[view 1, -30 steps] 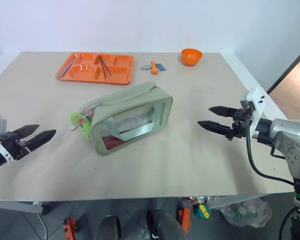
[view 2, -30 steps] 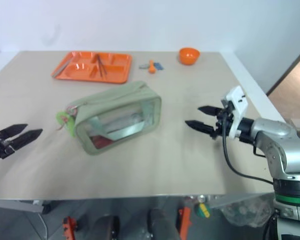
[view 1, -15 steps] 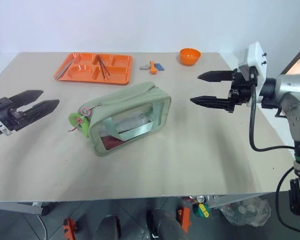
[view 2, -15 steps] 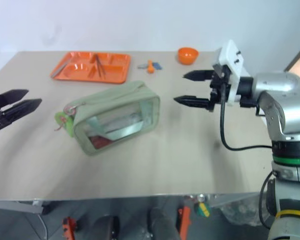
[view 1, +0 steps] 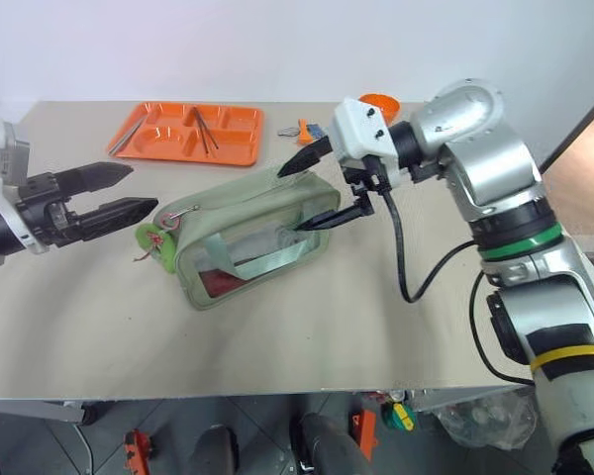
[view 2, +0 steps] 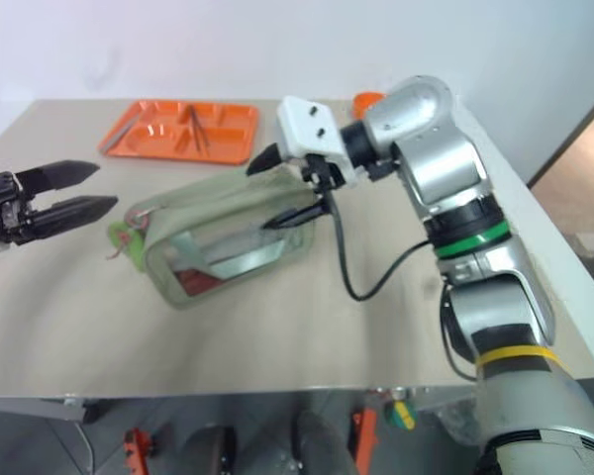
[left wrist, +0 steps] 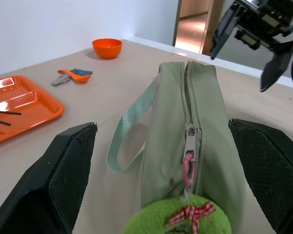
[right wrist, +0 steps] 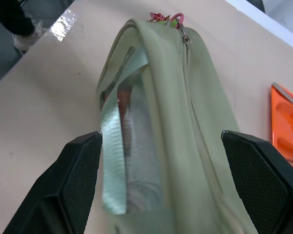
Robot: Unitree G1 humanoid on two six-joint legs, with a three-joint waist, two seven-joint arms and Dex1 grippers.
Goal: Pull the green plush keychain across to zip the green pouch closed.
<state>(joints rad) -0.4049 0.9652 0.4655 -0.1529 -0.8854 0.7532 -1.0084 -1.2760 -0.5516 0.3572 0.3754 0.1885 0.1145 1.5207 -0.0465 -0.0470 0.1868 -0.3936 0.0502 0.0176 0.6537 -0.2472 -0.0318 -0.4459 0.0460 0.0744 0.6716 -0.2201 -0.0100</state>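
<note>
**Both jaws released at the two ends of the green pouch**

The right gripper (view 1: 312, 188) has its jaws spread wide and released. One black finger is above the top far corner of the green pouch (view 1: 252, 233), the other is in front of its right end, near the clear window; whether they touch the fabric I cannot tell. In the right wrist view the pouch lies between the two fingers, seen along its length.

The left gripper (view 1: 119, 193) also has its jaws released and holds nothing. It points toward the pouch from the left, and its tips are near the green plush keychain (view 1: 153, 240) but apart from it.

The pouch lies on the bench (view 1: 376, 317) with its long axis running from near left to far right. The window panel faces the front and the zipper runs along the top. The keychain hangs at the left end of the pouch, at the zipper pull, with its red-and-white cord beside it. A pale webbing handle (left wrist: 129, 124) lies across the window side.

Farther back on the bench stand an orange tray (view 1: 158, 148) with thin utensils in it, an orange bowl (left wrist: 107, 48), and a small orange and blue spoon-like item (left wrist: 73, 74) between them.
</note>
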